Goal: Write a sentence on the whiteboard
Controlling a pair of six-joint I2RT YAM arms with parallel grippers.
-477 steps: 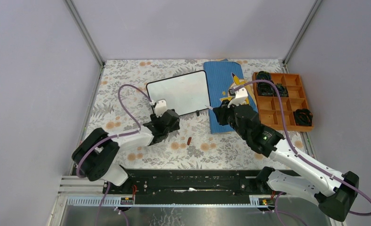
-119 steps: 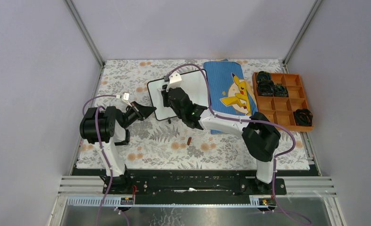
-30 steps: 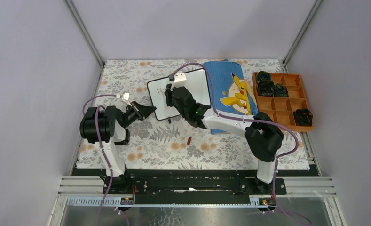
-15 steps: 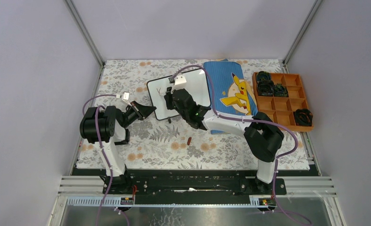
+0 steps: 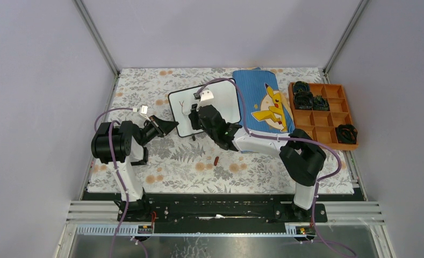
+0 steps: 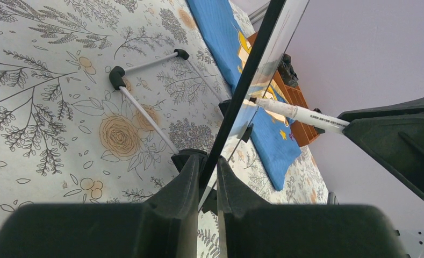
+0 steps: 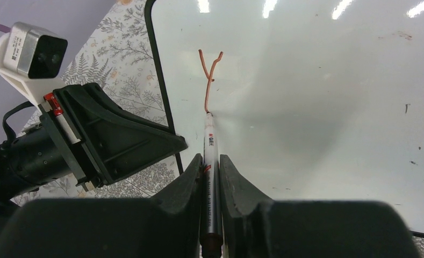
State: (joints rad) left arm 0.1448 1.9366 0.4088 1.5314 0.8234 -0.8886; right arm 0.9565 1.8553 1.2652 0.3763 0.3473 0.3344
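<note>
The whiteboard [image 5: 225,98] stands propped at a tilt on the floral cloth. My left gripper [image 5: 172,126] is shut on its black rim [image 6: 252,70] at the lower left edge, with the jaws [image 6: 208,172] pinching the thin edge. My right gripper [image 7: 210,161] is shut on a silver marker [image 7: 209,142]. The marker's tip touches the board at the foot of a red-brown letter "Y" [image 7: 209,72]. That letter is all of the sentence that shows, near the board's upper left [image 5: 181,104]. From the top, the right gripper [image 5: 192,115] hangs over the board's left part.
A blue cloth with a yellow cartoon figure [image 5: 263,102] lies right of the board. An orange compartment tray [image 5: 328,126] with black items sits at the far right. A small red-brown cap [image 5: 216,160] lies on the cloth in front. The board's thin support legs [image 6: 145,115] stretch behind it.
My right gripper has moved left over the board with the marker, drawing the "Y" and its stem. The left gripper has shut on the board's rim, and the board has stayed put.
</note>
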